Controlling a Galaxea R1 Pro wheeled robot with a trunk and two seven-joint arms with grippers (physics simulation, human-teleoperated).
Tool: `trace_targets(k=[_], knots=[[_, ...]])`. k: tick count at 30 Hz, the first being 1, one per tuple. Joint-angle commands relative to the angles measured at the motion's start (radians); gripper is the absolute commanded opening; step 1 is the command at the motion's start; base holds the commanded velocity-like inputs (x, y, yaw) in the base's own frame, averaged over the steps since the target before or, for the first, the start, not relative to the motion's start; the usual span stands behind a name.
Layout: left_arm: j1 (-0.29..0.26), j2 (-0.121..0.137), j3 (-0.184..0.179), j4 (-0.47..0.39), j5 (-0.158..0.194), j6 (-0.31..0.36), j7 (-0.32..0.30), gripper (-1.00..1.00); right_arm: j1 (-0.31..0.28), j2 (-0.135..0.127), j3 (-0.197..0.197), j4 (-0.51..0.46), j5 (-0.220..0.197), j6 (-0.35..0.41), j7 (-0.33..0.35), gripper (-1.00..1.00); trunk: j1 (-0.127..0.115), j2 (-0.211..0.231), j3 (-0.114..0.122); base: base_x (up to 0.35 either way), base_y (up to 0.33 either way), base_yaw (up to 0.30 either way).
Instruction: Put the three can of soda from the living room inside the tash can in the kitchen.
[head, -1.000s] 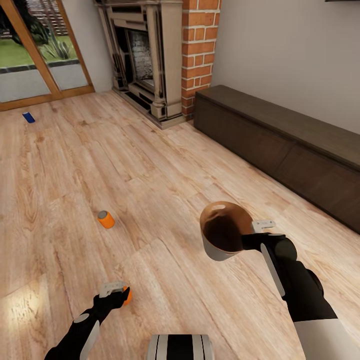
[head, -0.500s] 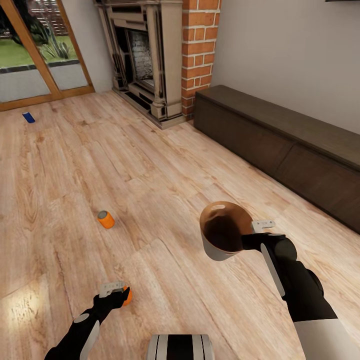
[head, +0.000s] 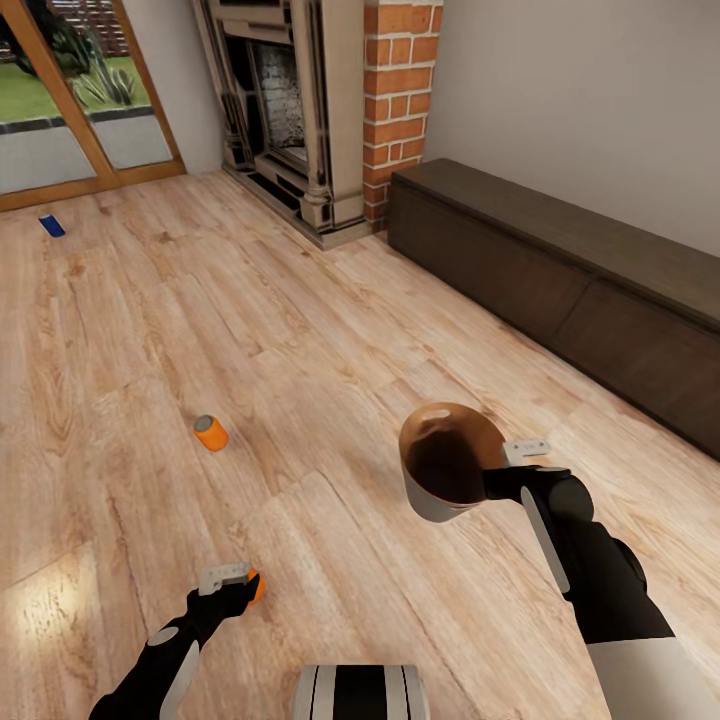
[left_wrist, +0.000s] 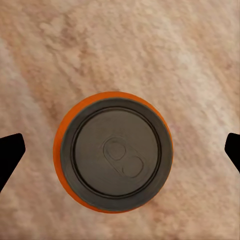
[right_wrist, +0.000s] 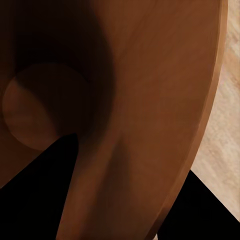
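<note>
One orange can (left_wrist: 114, 151) stands centred between the spread left pincer (head: 232, 585); lower straight, clamp mid-body, then tip into the bin (head: 432, 500) clamped by the right pincer (head: 512, 470).

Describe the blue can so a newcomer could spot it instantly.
Start at the wood-framed glass doors left of the brick fireplace. The blue soda can lies on the plank floor just before them, farthest from the robot, the lone blue one; the others are orange.

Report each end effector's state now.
Left end effector: open, fingers either side of an orange soda can, not touching.
Right end effector: shut on the trash can rim.
</note>
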Motion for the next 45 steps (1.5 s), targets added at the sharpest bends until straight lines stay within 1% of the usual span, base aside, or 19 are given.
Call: trace_targets(k=[1, 5, 10, 15, 23, 35, 38, 45], knots=[[0.0, 0.0, 0.0, 0.0, 0.0, 0.0, 0.0, 1.0, 0.0, 0.0, 0.0, 0.0, -0.007, -0.001, 0.002, -1.0, 0.0, 0.0, 0.0, 0.0, 0.0, 0.0], [0.0, 0.0, 0.0, 0.0, 0.0, -0.001, 0.0, 1.0, 0.0, 0.0, 0.0, 0.0, -0.007, 0.0, 0.002, -1.0, 0.0, 0.0, 0.0, 0.0, 0.0, 0.0], [0.0, 0.0, 0.0, 0.0, 0.0, 0.0, 0.0, 1.0, 0.0, 0.0, 0.0, 0.0, -0.007, 0.0, 0.002, -1.0, 0.002, -0.001, -0.019, 0.0, 0.0, 0.0], [0.0, 0.0, 0.0, 0.0, 0.0, 0.0, 0.0, 1.0, 0.0, 0.0, 0.0, -0.001, -0.007, -0.001, 0.002, -1.0, 0.002, -0.001, -0.019, 0.0, 0.0, 0.0], [0.0, 0.0, 0.0, -0.003, 0.0, -0.001, 0.0, 1.0, 0.0, 0.0, 0.0, -0.027, -0.007, 0.0, 0.002, -1.0, 0.002, -0.001, -0.019, 0.0, 0.0, 0.0], [0.0, 0.0, 0.0, -0.004, 0.0, 0.0, 0.0, 1.0, 0.0, 0.001, 0.0, -0.029, -0.008, 0.0, 0.002, -1.0, 0.002, -0.001, -0.019, 0.0, 0.0, 0.0], [0.0, 0.0, 0.0, -0.004, 0.0, 0.0, 0.0, 1.0, 0.0, 0.001, 0.0, -0.029, -0.008, 0.0, 0.002, -1.0, 0.003, -0.002, -0.031, 0.0, 0.0, 0.0], [0.0, 0.0, 0.0, -0.001, -0.001, 0.0, 0.0, 1.0, 0.0, 0.001, 0.0, -0.03, -0.008, 0.0, 0.002, -1.0, 0.003, -0.002, -0.031, 0.0, 0.0, 0.0]])
